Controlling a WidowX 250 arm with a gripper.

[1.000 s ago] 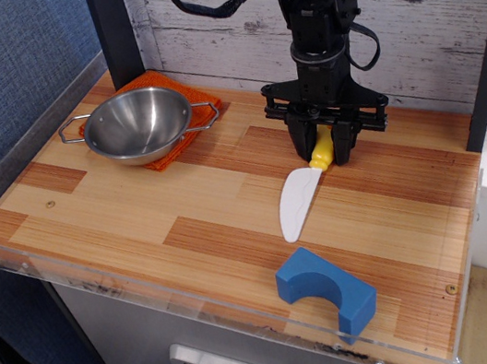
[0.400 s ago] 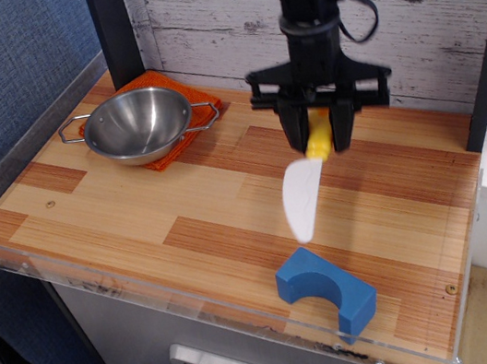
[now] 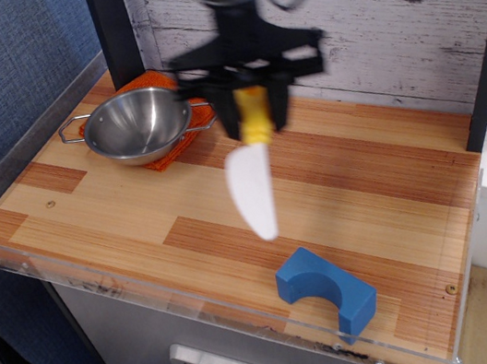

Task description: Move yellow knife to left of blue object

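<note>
Already the gripper [image 3: 254, 115] had pinched the yellow knife [image 3: 254, 173] by its yellow handle, jaws pressed against either side of it, and the white blade hung down and a touch forward, clear of the wooden tabletop [image 3: 119, 221]. A second earlier the knife had lain flat on the wood toward the right rear of the table, with the claw down around its handle; a moment later it had been lifted off the surface in that same spot; by this moment the whole arm had carried it well to the left and higher, so that it hung in the air over the middle of the table, near the steel bowl [image 3: 136, 123] that sat on the orange cloth [image 3: 182, 141]. The blue object [image 3: 325, 290] had not moved: it lay at the front edge, right of centre, arch facing forward. For the task, this meant the pickup was done and the carry was well under way; the knife's tip now hung left of the block though farther back, so what seemed left was to carry it farther left, lower it onto the bare wood left of the block, and release it. No brand, label or writing could be read anywhere.
</note>
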